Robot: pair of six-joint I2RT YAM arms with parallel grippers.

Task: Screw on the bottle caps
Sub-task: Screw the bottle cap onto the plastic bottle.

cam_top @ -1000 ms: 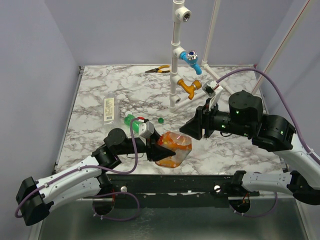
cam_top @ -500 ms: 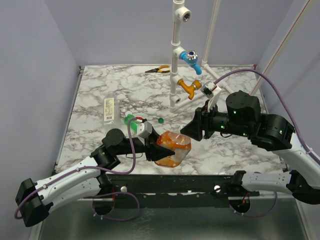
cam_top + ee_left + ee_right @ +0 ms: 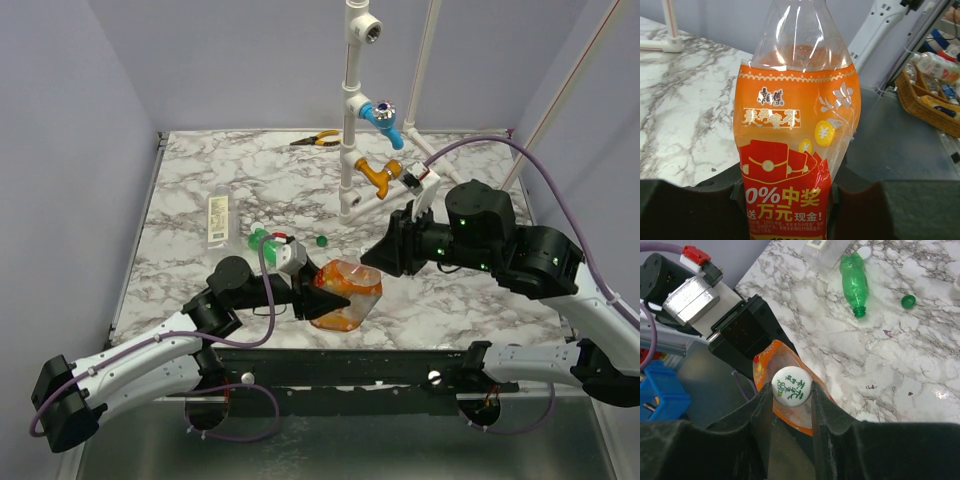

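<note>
Left jaws are clamped tight on the orange bottle [image 3: 345,295] at the near middle of the bench [image 3: 480,300]. Right jaws pinch the white cap [image 3: 791,385] at its mouth; whether it is threaded, I cannot tell. Farther back, the green bottle [image 3: 855,287] lies open, the green cap [image 3: 908,301] beside it, undone.

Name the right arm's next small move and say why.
Probably a wrist turn to start threading the white cap onto the orange bottle. The right tool pinches the cap, which seems to sit on the bottle's mouth. The left tool clamps the bottle's body, tilted toward the right arm, so the bottle looks braced for the twist.
</note>
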